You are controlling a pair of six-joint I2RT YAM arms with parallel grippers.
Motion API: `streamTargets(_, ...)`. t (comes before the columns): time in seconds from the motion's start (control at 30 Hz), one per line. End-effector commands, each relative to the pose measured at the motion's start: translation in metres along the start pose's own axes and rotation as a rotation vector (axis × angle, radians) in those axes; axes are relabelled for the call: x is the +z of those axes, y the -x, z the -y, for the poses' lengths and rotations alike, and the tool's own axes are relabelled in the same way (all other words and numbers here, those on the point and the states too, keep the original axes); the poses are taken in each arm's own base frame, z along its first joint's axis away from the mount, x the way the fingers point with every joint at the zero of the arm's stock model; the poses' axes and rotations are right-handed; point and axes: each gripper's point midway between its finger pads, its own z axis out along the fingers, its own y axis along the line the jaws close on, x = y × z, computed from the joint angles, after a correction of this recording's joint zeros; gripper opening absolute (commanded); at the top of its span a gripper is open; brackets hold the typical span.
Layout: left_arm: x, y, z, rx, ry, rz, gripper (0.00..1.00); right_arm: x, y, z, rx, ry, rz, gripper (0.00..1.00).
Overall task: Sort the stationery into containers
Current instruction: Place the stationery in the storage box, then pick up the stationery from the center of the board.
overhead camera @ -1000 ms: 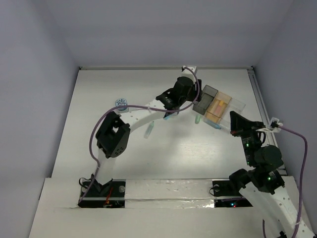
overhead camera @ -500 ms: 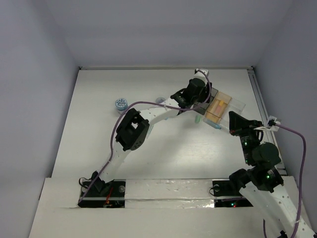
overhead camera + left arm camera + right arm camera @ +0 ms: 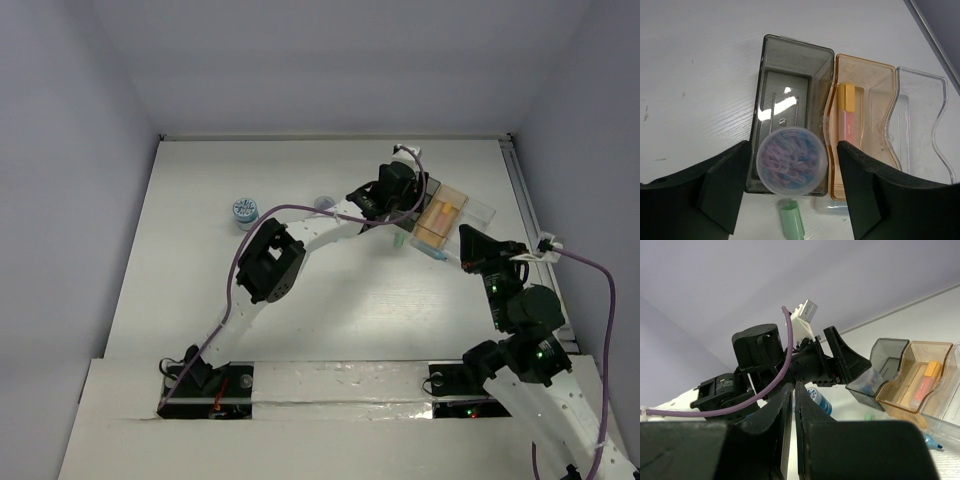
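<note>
My left gripper [image 3: 400, 196] [image 3: 793, 148] is open over the dark grey bin [image 3: 790, 85]. A clear round tub of blue and purple clips [image 3: 791, 160] sits between the fingers at the bin's near end, with a gap on each side. I cannot tell whether it rests on the bin's floor. The tan-orange bin [image 3: 865, 130] [image 3: 441, 216] holds a pink-orange capsule piece [image 3: 848, 117]. The clear bin [image 3: 920, 125] [image 3: 477, 213] is beside it. A green piece [image 3: 791, 224] [image 3: 399, 241] lies in front of the bins. My right gripper [image 3: 468, 241] [image 3: 794, 386] is shut and empty.
A blue-and-white roll [image 3: 244, 210] [image 3: 821, 400] stands at the table's left. A smaller round piece [image 3: 324, 202] lies by the left arm. A blue piece [image 3: 437, 254] lies in front of the tan bin. The left arm's elbow [image 3: 268, 262] hangs over the table's middle.
The left arm has moved down and a little to the right, bringing its gripper lower over the dark bin, where it is still moving slowly. The right arm has barely moved.
</note>
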Motion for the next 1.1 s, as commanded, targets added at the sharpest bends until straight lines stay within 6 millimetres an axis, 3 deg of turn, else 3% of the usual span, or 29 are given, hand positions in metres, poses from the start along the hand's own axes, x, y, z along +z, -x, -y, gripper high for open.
streamTargets(0.0,-0.019,0.058,0.019,-0.004,-0.031,0.125,0.67,0.002,0.005,-0.008,0.002,0.028,0.014,0.12)
streamTargets(0.13,-0.046,0.092,0.018,0.004,-0.012,0.198,0.71,0.005,-0.001,-0.009,-0.003,0.035,-0.007,0.13)
streamTargets(0.2,-0.061,0.103,0.009,0.006,0.012,0.211,0.72,0.005,-0.002,-0.010,-0.003,0.041,-0.012,0.13)
streamTargets(0.27,-0.068,0.095,-0.010,0.006,0.067,0.198,0.73,0.006,-0.004,-0.012,-0.005,0.051,-0.025,0.14)
streamTargets(0.3,-0.084,0.113,-0.022,-0.011,0.089,0.234,0.73,0.007,-0.004,-0.013,-0.007,0.054,-0.027,0.14)
streamTargets(0.33,-0.090,0.113,-0.035,-0.025,0.124,0.240,0.73,0.007,-0.006,-0.015,-0.008,0.064,-0.036,0.14)
streamTargets(0.37,-0.092,0.088,-0.054,-0.021,0.166,0.193,0.74,0.008,-0.009,-0.015,-0.011,0.065,-0.047,0.15)
streamTargets(0.4,-0.108,0.101,-0.073,-0.047,0.207,0.224,0.74,0.008,-0.010,-0.018,-0.012,0.079,-0.056,0.15)
streamTargets(0.43,-0.114,0.095,-0.085,-0.071,0.232,0.217,0.76,0.009,-0.010,-0.020,-0.013,0.086,-0.062,0.16)
streamTargets(0.47,-0.116,0.070,-0.106,-0.072,0.275,0.170,0.76,0.009,-0.013,-0.021,-0.015,0.093,-0.071,0.17)
streamTargets(0.53,-0.130,0.067,-0.131,-0.094,0.332,0.171,0.78,0.013,-0.021,-0.029,-0.029,0.130,-0.112,0.21)
streamTargets(0.57,-0.131,0.051,-0.144,-0.091,0.366,0.140,0.79,0.014,-0.024,-0.031,-0.031,0.138,-0.131,0.23)
streamTargets(0.73,-0.132,0.009,-0.172,-0.054,0.481,0.043,0.79,0.024,-0.047,-0.034,-0.062,0.148,-0.231,0.34)
streamTargets(0.87,-0.131,-0.006,-0.191,-0.049,0.534,0.013,0.79,0.026,-0.050,-0.035,-0.070,0.156,-0.249,0.37)
streamTargets(1.07,-0.119,-0.022,-0.204,-0.049,0.551,-0.021,0.77,0.028,-0.056,-0.035,-0.074,0.156,-0.267,0.37)
